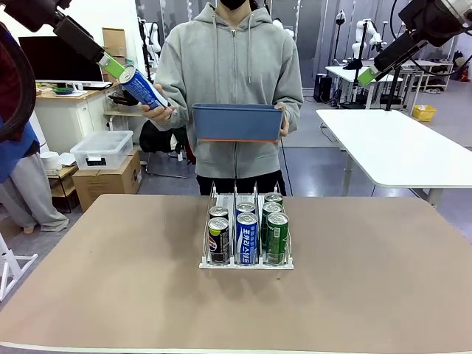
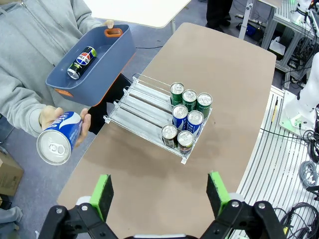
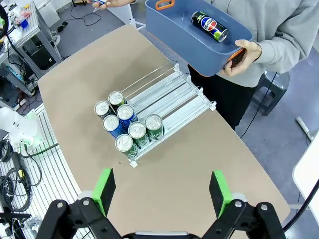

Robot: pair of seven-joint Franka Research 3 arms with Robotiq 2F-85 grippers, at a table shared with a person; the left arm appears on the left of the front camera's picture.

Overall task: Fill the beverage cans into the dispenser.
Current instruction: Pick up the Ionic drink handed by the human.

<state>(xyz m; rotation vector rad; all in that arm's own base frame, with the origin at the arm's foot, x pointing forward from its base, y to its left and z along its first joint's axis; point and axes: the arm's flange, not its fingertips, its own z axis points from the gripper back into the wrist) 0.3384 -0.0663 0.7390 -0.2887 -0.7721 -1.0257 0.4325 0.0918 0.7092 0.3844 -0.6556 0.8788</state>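
Seven beverage cans stand at the front of the dispenser on the counter, so its lanes look partly filled. A person's hand holds out a blue-and-white can, and one black can lies in the blue bin. The left end effector and right end effector both hang released, grasping nothing.

Dispenser sits mid-table, clear plastic with white wire rails, three lanes, white lip on the robot's side. There are seven cans in it, all upright and bunched up against the lip end. That's two black cans in the left lane, two blue-and-white cans in the middle and three green cans on the right. Another blue-and-white can is up in the air in the person's hand, tilted, with its silver top at the higher end. One more black can is lying on its side in the blue bin.
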